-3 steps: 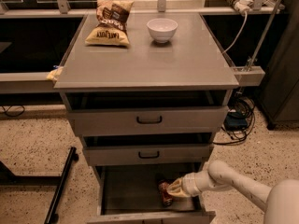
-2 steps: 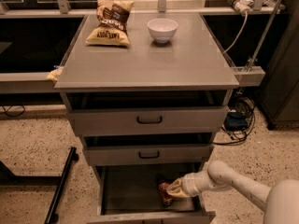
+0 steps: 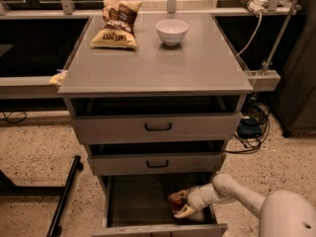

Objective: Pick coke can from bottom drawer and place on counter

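The coke can point(image 3: 174, 204) is a small red can at the right side of the open bottom drawer point(image 3: 136, 204). My gripper point(image 3: 181, 204) reaches into that drawer from the right. Its pale fingers point(image 3: 185, 212) sit on either side of the can and are opening. The can rests low in the drawer, partly hidden by the fingers. The grey counter point(image 3: 158, 65) is the cabinet top above the three drawers. My white arm point(image 3: 237, 194) comes in from the lower right.
A chip bag point(image 3: 116, 23) and a white bowl point(image 3: 172, 31) sit at the back of the counter. The two upper drawers point(image 3: 158, 127) stand slightly open above my gripper. A black pole point(image 3: 64, 196) lies on the floor at left. Cables point(image 3: 252, 127) hang at right.
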Available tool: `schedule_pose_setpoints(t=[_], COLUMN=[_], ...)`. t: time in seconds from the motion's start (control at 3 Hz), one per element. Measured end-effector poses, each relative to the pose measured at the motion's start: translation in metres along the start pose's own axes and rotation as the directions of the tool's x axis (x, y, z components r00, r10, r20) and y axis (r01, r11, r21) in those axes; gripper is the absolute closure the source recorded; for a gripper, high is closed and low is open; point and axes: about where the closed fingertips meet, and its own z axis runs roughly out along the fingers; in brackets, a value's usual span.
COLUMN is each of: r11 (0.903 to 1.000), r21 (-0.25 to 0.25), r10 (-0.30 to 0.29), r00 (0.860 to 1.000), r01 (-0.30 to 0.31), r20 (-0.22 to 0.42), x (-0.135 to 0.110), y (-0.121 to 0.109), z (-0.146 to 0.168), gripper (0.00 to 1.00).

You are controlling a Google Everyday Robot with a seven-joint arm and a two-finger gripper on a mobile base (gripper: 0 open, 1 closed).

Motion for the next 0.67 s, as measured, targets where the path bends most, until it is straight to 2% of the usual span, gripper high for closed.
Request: schedule_pose_setpoints(t=[0.33, 0.67], r11=[0.9984, 0.9937], r21=[-0.003, 0.020], r10=[-0.057, -0.111], r00=[0.998, 0.994], r01=[0.057, 0.111], r20=[0.014, 0.016], x=[0.009, 0.013], y=[-0.008, -0.018], z=[0.010, 0.011], gripper=[0.00, 0.00])
